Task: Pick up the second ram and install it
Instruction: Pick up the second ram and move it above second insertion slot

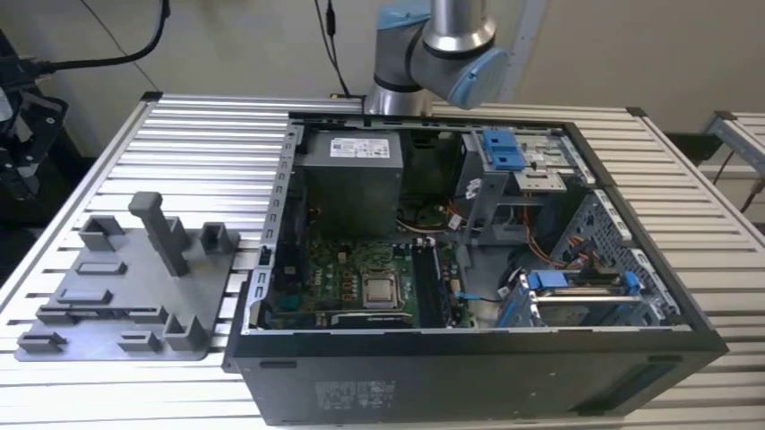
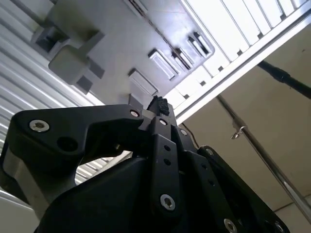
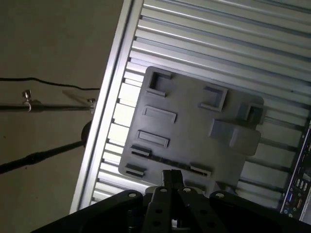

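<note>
Pointing of the claw [image 3: 171,177]: we see it aimed at the grey fixture plate [image 3: 189,131], hanging well clear of it, its tips touching nothing.
State of the claw: in both wrist views we find the two black fingers [image 2: 163,145] pressed together at their tips into one small dark block, and we make out nothing pinched between them.
Whereabouts of the second ram [image 3: 167,161]: straight ahead of the claw's tips, a narrow dark strip runs along the plate's long groove between two small end blocks. We take this for the stick seen edge-on, though we cannot tell for certain. It is well apart from the claw.
Plate: it lies flat on the slatted aluminium table [image 3: 204,29], ahead of the claw, and carries raised blocks, shallow rectangular pockets and one taller post [image 1: 161,228].
Computer case [image 1: 502,358]: open, farther from the claw than the plate, on the side of the plate where the post stands.
Motherboard [image 1: 347,269]: green, inside the case, with a square processor socket [image 1: 382,291] and long black slots [image 1: 433,282] just beside it. We cannot tell whether any stick sits in them.
Arm [image 1: 436,54]: in the exterior view its grey and blue joint rises behind the case.
Beyond the table edge: a dark cable [image 3: 39,158] and a thin metal rod [image 3: 48,108], farther from the claw than the plate.
</note>
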`<state>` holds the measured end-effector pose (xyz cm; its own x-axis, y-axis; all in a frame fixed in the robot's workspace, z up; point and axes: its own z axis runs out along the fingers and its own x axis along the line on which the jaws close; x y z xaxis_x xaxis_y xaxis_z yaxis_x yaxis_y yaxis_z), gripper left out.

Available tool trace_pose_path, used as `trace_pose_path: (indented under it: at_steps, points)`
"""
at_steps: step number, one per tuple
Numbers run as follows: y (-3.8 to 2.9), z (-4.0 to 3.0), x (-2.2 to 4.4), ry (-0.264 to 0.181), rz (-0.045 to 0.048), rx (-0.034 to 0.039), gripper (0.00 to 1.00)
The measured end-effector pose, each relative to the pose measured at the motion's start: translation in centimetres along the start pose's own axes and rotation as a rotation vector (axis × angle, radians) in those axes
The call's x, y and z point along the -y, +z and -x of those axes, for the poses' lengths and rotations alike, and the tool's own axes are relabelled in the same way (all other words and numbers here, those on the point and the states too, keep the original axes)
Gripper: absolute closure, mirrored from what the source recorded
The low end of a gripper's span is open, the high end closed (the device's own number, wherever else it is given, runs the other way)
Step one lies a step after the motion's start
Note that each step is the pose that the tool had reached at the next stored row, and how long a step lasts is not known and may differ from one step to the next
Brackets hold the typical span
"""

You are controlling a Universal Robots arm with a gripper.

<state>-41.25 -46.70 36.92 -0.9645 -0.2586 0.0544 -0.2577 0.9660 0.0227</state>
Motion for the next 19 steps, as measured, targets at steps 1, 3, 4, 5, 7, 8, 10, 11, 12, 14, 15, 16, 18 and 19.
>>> trace_pose_path:
  at_steps: [1,3,4,5,7,8,10,11,12,14,15,16,18,19]
  points:
    - [0.01,0.00,0.00,-0.011,-0.0006,0.0000,0.89]
    - [0.03,0.00,0.00,-0.038,-0.0027,0.0012,0.89]
    - [0.05,0.01,0.00,-0.053,-0.0038,0.0016,0.89]
    - [0.07,0.01,0.00,-0.068,-0.0048,0.0019,0.89]
    - [0.13,0.01,0.00,-0.098,-0.0068,0.0023,0.89]
    - [0.15,0.01,0.00,-0.117,-0.0079,0.0022,0.89]
    - [0.19,0.01,0.00,-0.154,-0.0100,0.0017,0.89]
    - [0.20,0.01,0.00,-0.171,-0.0110,0.0014,0.89]
    - [0.22,0.02,0.01,-0.189,-0.0120,0.0010,0.89]
    - [0.25,0.01,0.01,-0.225,-0.0138,0.0002,0.89]
    - [0.27,0.01,0.01,-0.243,-0.0148,-0.0001,0.89]
    - [0.29,0.01,0.01,-0.261,-0.0157,-0.0003,0.89]
    - [0.31,0.02,0.01,-0.298,-0.0177,-0.0009,0.89]
    - [0.33,0.02,0.01,-0.317,-0.0187,-0.0011,0.89]
